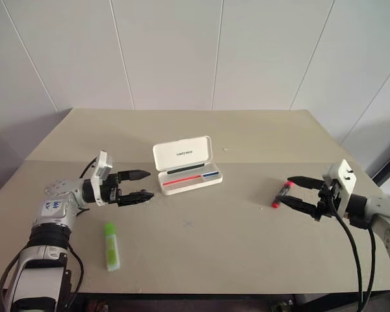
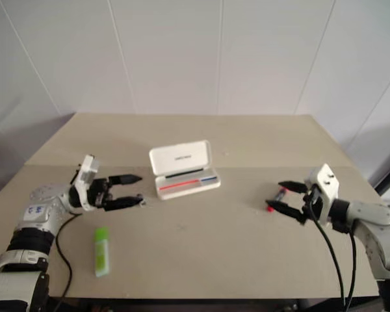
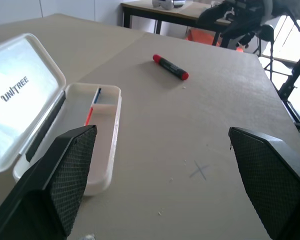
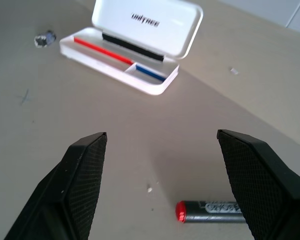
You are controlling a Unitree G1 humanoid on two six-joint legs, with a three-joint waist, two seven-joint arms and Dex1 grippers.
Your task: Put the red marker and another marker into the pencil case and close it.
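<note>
- Left tool (image 1: pixel 140 185): its two black fingers stand wide apart and hold nothing, hovering at 9 o'clock of the case above the beige worktop (image 1: pixel 201 260).
- Chunky light green highlighter-style marker (image 1: pixel 111 246): lies flat on the worktop at 6 o'clock of the left tool, near the front edge, untouched.
- White hard plastic hinged pencil case (image 1: pixel 186 165): sits mid-worktop with its lid raised at 12 o'clock; red and blue stripes show in the tray.
- Short red marker with a dark barrel and red ends: lies on the worktop at 3 o'clock of the case, between the spread fingers of the right tool (image 1: pixel 291 190), which grips nothing.
- Step in hand, by judgement: grasping the red marker. Lower the right tool until both fingers flank the barrel mid-length, square to its axis, then clamp before lifting.
- View differences: the right wrist view shows the marker's printed dark barrel (image 4: pixel 212 211) lying across the gap, nearer one finger; the left wrist view shows the lid lettering (image 3: pixel 14 93).
</note>
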